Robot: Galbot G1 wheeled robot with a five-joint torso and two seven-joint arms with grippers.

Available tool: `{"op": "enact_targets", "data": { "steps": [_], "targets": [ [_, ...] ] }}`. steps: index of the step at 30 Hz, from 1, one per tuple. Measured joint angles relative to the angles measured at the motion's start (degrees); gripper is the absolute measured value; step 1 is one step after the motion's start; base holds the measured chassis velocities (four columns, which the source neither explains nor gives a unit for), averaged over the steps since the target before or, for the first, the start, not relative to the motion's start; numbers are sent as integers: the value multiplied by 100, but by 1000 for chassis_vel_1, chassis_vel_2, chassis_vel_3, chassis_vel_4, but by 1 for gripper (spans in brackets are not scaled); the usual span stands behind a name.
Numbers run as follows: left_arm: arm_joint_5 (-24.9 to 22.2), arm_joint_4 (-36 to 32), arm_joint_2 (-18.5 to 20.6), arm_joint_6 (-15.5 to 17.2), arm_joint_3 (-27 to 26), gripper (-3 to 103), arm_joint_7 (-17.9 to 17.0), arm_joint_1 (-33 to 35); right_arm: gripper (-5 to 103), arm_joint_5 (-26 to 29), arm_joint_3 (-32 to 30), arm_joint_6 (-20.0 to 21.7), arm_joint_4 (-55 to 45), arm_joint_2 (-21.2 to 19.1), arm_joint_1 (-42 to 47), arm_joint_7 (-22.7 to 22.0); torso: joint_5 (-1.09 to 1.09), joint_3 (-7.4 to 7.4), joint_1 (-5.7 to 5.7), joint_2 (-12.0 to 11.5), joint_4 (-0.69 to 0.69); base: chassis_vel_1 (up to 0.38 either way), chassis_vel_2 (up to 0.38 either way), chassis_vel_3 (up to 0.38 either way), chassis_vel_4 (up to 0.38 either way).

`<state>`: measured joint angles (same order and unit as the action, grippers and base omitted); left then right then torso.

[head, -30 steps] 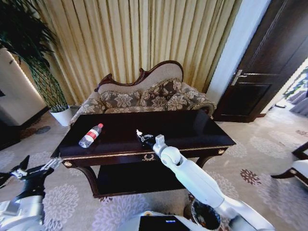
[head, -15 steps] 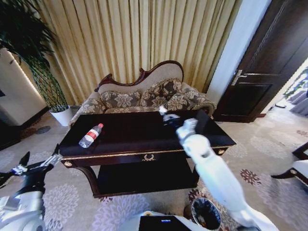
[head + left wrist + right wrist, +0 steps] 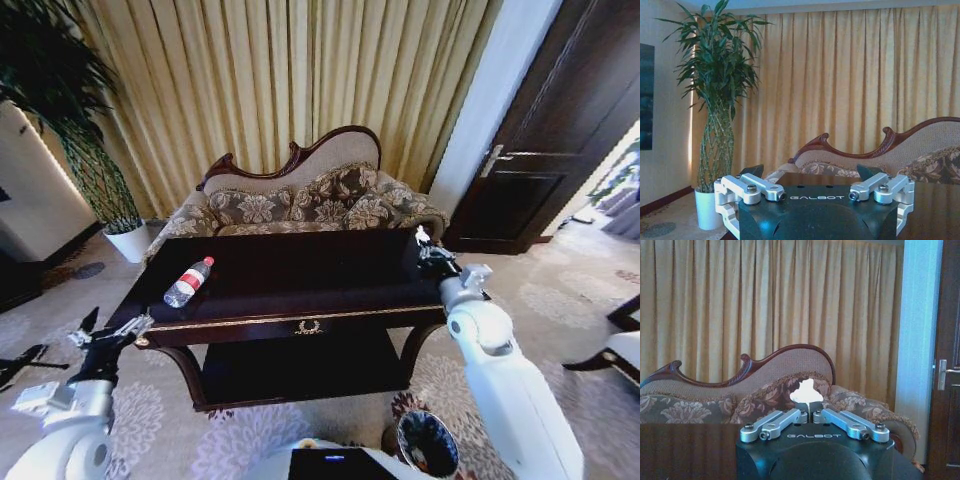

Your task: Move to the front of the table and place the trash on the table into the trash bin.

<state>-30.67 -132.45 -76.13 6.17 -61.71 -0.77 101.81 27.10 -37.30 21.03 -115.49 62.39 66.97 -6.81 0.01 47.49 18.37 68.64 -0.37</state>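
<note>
Crumpled white paper wad (image 3: 806, 390) pinched between the closed fingers of the right gripper (image 3: 424, 244), raised over the right end of the long dark glossy wooden table (image 3: 330, 275); 1 clear plastic bottle (image 3: 188, 282) lies at its left end; round dark-brown trash bin (image 3: 428, 445) stands on the floor below; left gripper (image 3: 814, 192) spread, off the table's left corner

A formal sitting room, like a hotel suite's: behind the glossy gold-trimmed table (image 3: 300, 285) stands a carved floral sofa (image 3: 300, 200), gold curtains (image 3: 280, 80) beyond it, a potted plant (image 3: 90, 150) left, patterned carpet (image 3: 540, 310) beneath.
</note>
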Motion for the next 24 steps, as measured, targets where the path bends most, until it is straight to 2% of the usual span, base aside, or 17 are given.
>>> {"op": "enact_targets", "data": {
  "steps": [9, 24],
  "targets": [
    [-62, -12, 58, 55, -12, 100, 0, 5, 1, -23, 109, -107, -7, 55, 143, 0, -1, 1, 2, -1, 0, 42, -50, -53, 46],
    [-64, -69, 12, 57, -57, 100, 4, 46, 1, -208, 237, -230, 10, 245, 236, 0, 0, -1, -2, 2, -1, 241, -229, -237, 227]
  ]
}}
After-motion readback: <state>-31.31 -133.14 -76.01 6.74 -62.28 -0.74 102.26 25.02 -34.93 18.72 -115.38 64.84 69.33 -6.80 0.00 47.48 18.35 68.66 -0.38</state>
